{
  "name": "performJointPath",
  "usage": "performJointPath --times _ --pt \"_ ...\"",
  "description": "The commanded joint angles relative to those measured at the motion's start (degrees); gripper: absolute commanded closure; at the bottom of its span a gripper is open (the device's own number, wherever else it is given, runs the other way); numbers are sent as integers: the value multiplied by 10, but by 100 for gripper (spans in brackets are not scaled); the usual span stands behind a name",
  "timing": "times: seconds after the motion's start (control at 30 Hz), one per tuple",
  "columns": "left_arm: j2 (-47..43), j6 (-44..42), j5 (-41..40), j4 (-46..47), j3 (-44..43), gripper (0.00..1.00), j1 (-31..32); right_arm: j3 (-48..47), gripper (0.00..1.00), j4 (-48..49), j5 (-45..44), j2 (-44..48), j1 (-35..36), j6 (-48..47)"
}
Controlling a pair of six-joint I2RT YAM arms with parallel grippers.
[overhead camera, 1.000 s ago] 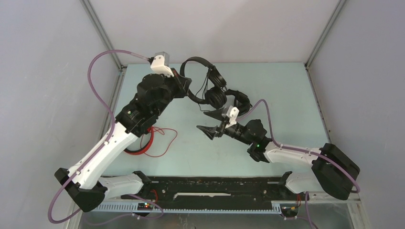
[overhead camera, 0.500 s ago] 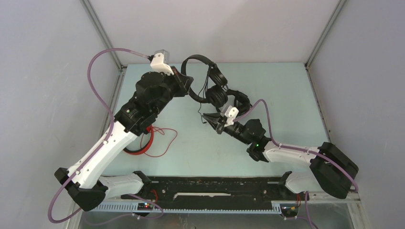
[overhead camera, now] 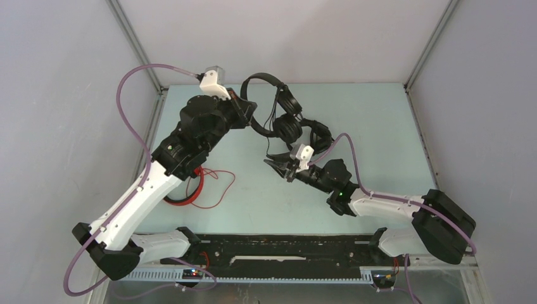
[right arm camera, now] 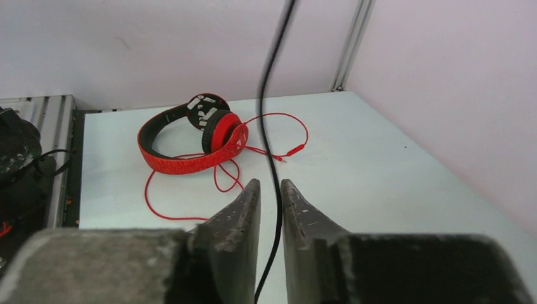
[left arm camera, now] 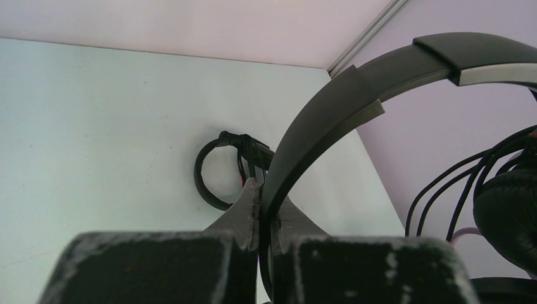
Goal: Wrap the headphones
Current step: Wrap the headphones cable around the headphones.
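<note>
My left gripper [left arm camera: 265, 196] is shut on the headband [left arm camera: 329, 107] of a slim black headset [overhead camera: 261, 80], holding it above the table's back, cups [overhead camera: 286, 130] hanging. Its thin black cable [right arm camera: 269, 126] drops between the fingers of my right gripper [right arm camera: 270, 187], which stand narrowly apart with a little gap on each side of it. Seen from above, that gripper [overhead camera: 273, 163] is just below the cups. The red headset [right arm camera: 190, 155] [overhead camera: 190, 193] lies on the table with its cable loose, partly under my left arm. A bulkier black headset [overhead camera: 320, 134] lies behind my right wrist.
The pale table [overhead camera: 380, 139] is enclosed by grey walls with metal corner posts [overhead camera: 427, 44]. A black rail [overhead camera: 285, 247] runs along the near edge between the arm bases. A purple hose [overhead camera: 130, 95] loops off my left arm.
My right gripper has gone from wide open to nearly closed round the hanging black cable. My left arm has raised the headset a touch.
</note>
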State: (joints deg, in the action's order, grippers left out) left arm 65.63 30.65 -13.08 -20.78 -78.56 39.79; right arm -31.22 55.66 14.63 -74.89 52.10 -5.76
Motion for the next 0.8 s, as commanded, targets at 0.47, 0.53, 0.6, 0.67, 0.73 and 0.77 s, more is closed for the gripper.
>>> performJointPath --times 0.47,0.53,0.6,0.67,0.73,0.77 --pt "-10 25 59 -40 -102 100 -39 31 100 30 29 0 -56 80" --pt "-12 18 55 -40 -102 100 -53 36 100 29 35 1 -56 87" --pt "-11 4 42 -39 -102 100 -68 40 100 32 45 -3 -51 93" --pt "-5 -9 37 -29 -101 100 -83 40 100 35 52 -9 -36 92" --pt "2 -26 24 -11 -96 100 -92 40 100 42 60 -11 -16 88" --pt "5 -38 13 1 -91 100 -93 40 100 47 65 -11 -2 87"
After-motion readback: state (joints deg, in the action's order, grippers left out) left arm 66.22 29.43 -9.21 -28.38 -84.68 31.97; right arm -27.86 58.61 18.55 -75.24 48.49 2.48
